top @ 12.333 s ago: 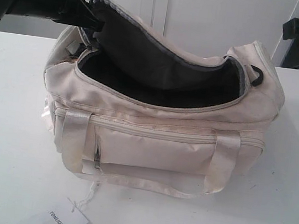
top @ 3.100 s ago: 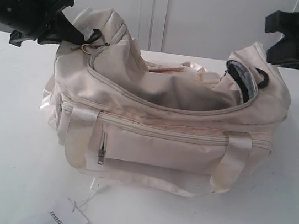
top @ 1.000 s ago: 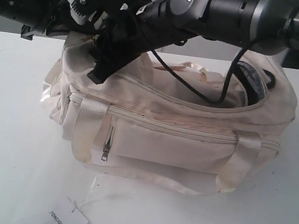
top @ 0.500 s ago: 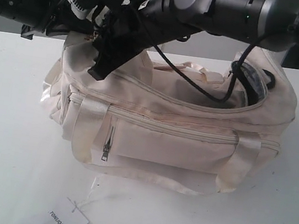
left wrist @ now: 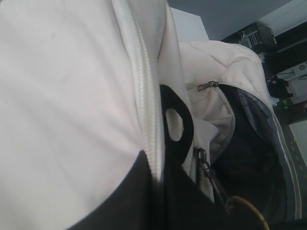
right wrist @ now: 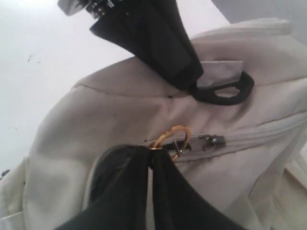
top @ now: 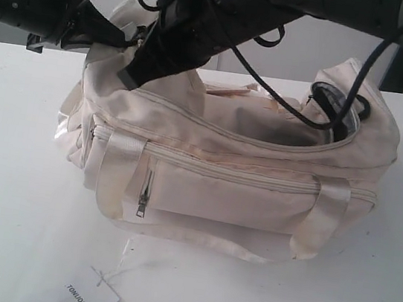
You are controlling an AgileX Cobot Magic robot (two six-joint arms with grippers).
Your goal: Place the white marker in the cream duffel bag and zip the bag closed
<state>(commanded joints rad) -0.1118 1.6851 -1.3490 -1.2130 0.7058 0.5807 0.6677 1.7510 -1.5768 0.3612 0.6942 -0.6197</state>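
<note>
The cream duffel bag (top: 255,196) lies across the white table (top: 8,191). Dark lining (top: 334,113) shows where its top zipper gapes at the right end. My left gripper (top: 116,38) is shut on fabric at the bag's left end, beside a black D-ring (left wrist: 175,124); in the left wrist view the left gripper (left wrist: 158,179) pinches a white zipper seam. My right arm reaches across the bag, and the right gripper (right wrist: 152,151) is shut on the gold ring pull (right wrist: 173,135); the right gripper (top: 127,79) sits beside the left one. The white marker is out of view.
A white paper tag (top: 91,297) printed TONLION lies on a string in front of the bag near the table's front edge. The right arm's black cable (top: 296,115) loops over the bag's top. A pale wall stands behind the table.
The right gripper's jaws have closed on the gold ring pull, and the right arm has moved across to the bag's left end. The left gripper keeps its hold.
</note>
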